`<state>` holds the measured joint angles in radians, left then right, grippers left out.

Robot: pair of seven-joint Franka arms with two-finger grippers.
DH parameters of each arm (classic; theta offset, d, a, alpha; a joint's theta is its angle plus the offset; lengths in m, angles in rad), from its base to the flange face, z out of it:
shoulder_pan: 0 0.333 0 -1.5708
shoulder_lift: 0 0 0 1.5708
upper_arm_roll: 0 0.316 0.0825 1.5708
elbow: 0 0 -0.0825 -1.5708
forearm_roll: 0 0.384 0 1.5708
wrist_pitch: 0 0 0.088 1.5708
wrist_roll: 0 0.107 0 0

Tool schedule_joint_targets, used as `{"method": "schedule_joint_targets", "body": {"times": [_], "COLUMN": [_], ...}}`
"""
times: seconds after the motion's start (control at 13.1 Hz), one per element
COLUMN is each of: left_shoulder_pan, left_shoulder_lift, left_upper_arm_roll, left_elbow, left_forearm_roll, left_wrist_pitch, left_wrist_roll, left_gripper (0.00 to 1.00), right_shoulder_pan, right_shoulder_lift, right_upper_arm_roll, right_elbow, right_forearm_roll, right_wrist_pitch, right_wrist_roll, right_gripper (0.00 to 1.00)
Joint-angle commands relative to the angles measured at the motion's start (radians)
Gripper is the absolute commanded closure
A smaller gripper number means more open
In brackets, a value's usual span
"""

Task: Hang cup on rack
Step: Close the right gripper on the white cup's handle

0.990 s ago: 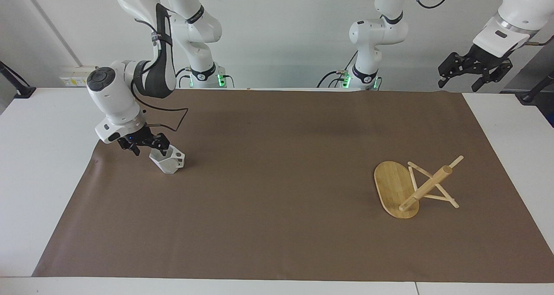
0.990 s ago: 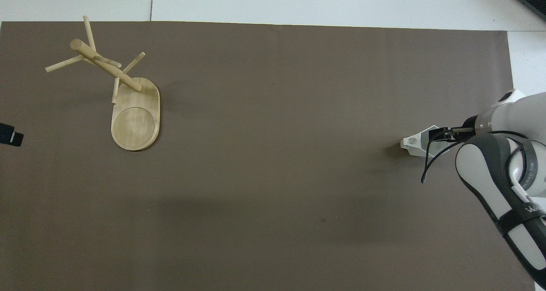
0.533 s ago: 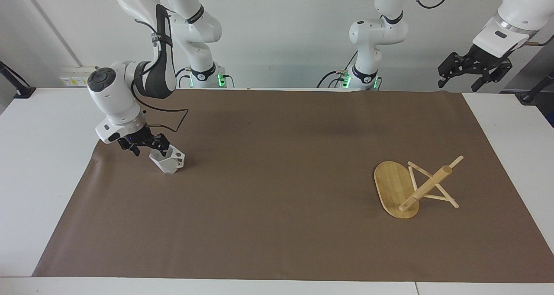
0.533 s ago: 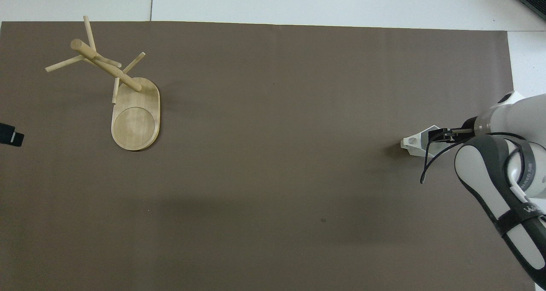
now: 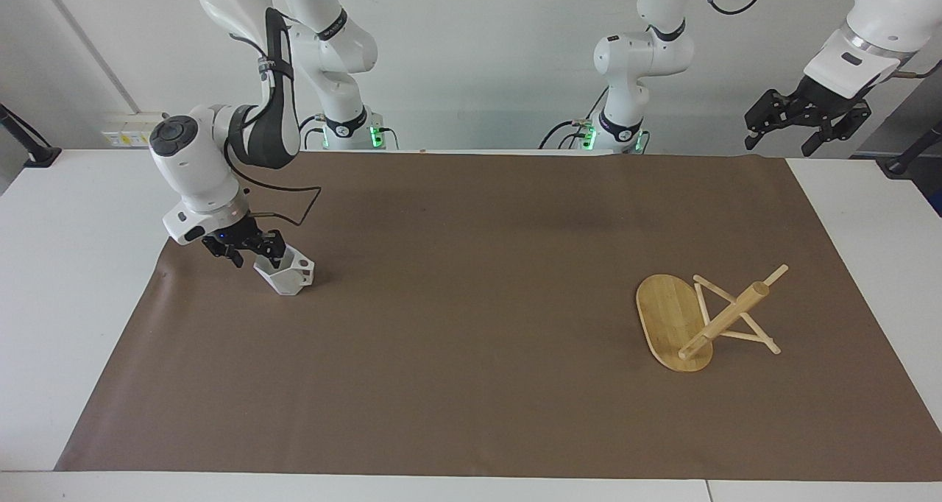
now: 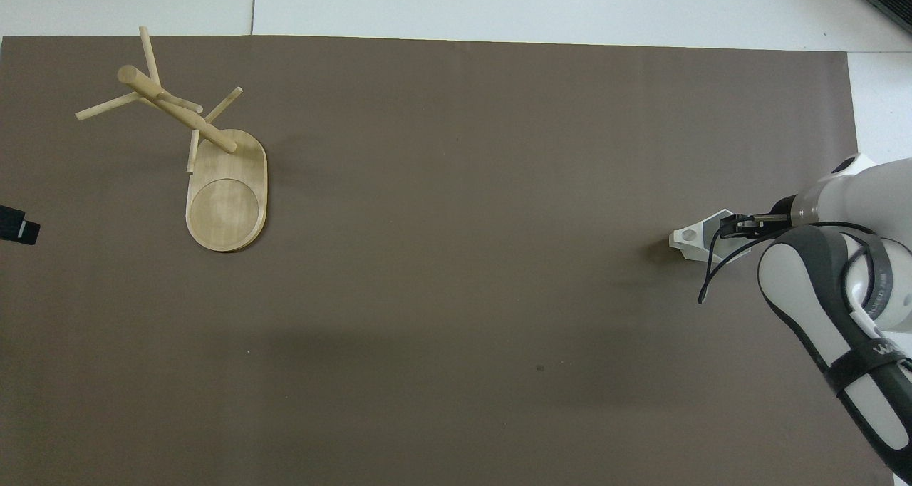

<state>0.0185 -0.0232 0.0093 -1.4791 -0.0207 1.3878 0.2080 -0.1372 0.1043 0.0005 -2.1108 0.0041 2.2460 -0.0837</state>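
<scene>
The white faceted cup (image 5: 289, 278) (image 6: 690, 241) sits on the brown mat toward the right arm's end of the table, its pierced handle pointing toward the table's middle. My right gripper (image 5: 254, 250) (image 6: 734, 224) is down at the cup's rim, on the side away from the handle. The bamboo rack (image 5: 725, 318) (image 6: 178, 112) stands toward the left arm's end on its oval base (image 5: 666, 314) (image 6: 226, 204), its pegs bare. My left gripper (image 5: 806, 123) waits high above that end's table edge, open and holding nothing.
The brown mat (image 5: 471, 340) covers most of the white table, with a long stretch of it between cup and rack. A black cable (image 5: 294, 200) loops from the right wrist close above the mat, nearer to the robots than the cup.
The right gripper has drawn in at the cup's rim. Cup, rack and left arm have not moved.
</scene>
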Motion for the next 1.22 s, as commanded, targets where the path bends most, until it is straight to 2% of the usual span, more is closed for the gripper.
{"method": "schedule_joint_targets", "body": {"times": [0.0,0.15,0.38,0.84,1.14], "left_shoulder_pan": [0.0,0.0,0.0,0.0,0.0], "left_shoulder_lift": [-0.024,-0.024,-0.024,-0.026,-0.026], "left_upper_arm_roll": [0.0,0.0,-0.002,-0.002,0.0], "left_elbow": [-0.029,-0.029,-0.03,-0.03,-0.03], "left_forearm_roll": [0.019,0.019,0.019,0.019,0.019], "left_wrist_pitch": [0.02,0.022,0.017,0.016,0.016], "left_wrist_roll": [0.011,0.011,0.011,0.013,0.01], "left_gripper": [0.0,0.0,0.0,0.0,0.0], "right_shoulder_pan": [-0.01,-0.01,-0.012,-0.01,-0.01], "right_shoulder_lift": [0.0,0.0,0.0,0.0,0.0], "right_upper_arm_roll": [0.01,0.012,0.013,0.016,0.016], "right_elbow": [-0.012,-0.012,-0.011,-0.009,-0.008], "right_forearm_roll": [0.016,0.016,0.016,0.016,0.016], "right_wrist_pitch": [0.029,0.029,0.029,0.029,0.029], "right_wrist_roll": [0.018,0.018,0.022,0.021,0.019], "right_gripper": [0.51,0.64,0.74,0.86,0.99]}}
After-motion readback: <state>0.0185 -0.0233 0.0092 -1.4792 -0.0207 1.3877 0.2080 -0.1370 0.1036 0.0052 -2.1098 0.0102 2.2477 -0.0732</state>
